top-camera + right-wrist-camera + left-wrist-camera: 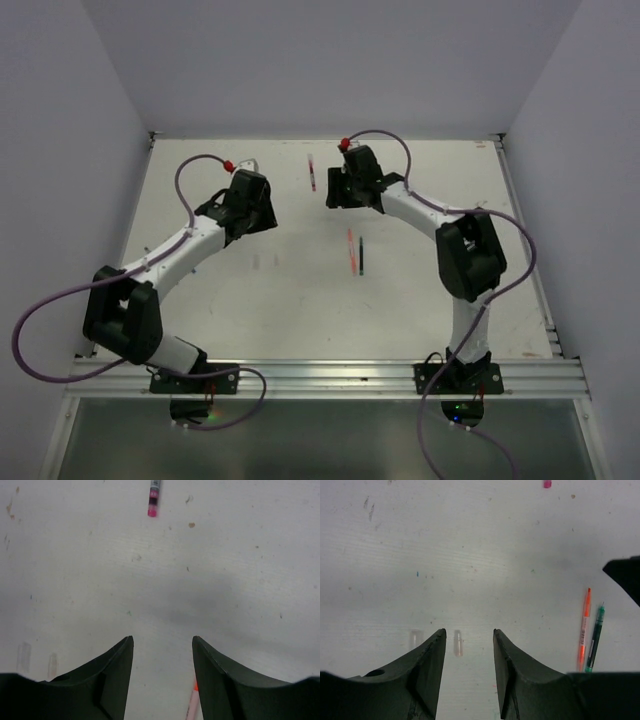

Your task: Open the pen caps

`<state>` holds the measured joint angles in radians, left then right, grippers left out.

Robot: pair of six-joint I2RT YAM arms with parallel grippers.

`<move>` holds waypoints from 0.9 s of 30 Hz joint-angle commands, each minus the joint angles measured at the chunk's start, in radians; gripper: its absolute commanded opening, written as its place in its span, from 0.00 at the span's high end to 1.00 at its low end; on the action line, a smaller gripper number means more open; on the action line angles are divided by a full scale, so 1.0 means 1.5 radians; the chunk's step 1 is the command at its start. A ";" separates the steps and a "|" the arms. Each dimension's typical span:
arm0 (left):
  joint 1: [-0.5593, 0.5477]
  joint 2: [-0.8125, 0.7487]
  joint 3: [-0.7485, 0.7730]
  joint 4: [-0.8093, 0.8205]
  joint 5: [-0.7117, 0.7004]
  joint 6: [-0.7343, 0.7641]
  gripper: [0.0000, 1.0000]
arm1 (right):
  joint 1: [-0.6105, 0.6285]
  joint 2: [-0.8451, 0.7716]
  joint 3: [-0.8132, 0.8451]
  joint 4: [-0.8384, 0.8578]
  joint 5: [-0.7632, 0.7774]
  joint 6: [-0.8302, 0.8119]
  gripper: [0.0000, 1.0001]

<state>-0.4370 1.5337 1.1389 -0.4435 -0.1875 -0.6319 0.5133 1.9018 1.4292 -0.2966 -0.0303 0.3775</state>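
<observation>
Two whitish caps lie flat on the table point(480, 555), side by side and slightly apart, each with its long axis running near to far. Which end of either is the open one cannot be told.

The right cap point(458, 643) shows in the gap between the fingers of the left gripper point(468, 631). The jaws stand spread wider than the cap and pinch nothing. The left cap point(416, 639) lies just left of that gripper's left finger point(432, 665). How high the fingers hang over the caps cannot be told.

The right gripper point(162, 638) is also spread and holds nothing. In its wrist view both caps sit faint at the lower left, well left of its fingers.

Right of the caps an orange pen point(583, 630) and a green pen point(595, 637) lie close together, both roughly near to far. The orange pen's end shows low between the right gripper's fingers. A pink-tipped pen point(153, 497) lies farther back on the table, pointing near to far as well, apart from both grippers.
</observation>
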 commanded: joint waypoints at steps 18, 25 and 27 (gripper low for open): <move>-0.008 -0.242 -0.192 0.141 0.006 -0.046 0.53 | 0.018 0.460 0.599 -0.022 0.072 -0.057 0.51; -0.008 -0.279 -0.205 0.159 0.019 -0.045 0.53 | 0.018 0.529 0.702 -0.068 0.081 -0.077 0.53; -0.008 -0.284 -0.204 0.159 0.023 -0.046 0.53 | 0.019 0.548 0.714 -0.082 0.072 -0.076 0.56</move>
<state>-0.4419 1.1297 0.8383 -0.2630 -0.1596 -0.6888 0.5381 2.6972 2.4271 -0.3668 0.0692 0.2874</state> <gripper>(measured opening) 0.469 0.450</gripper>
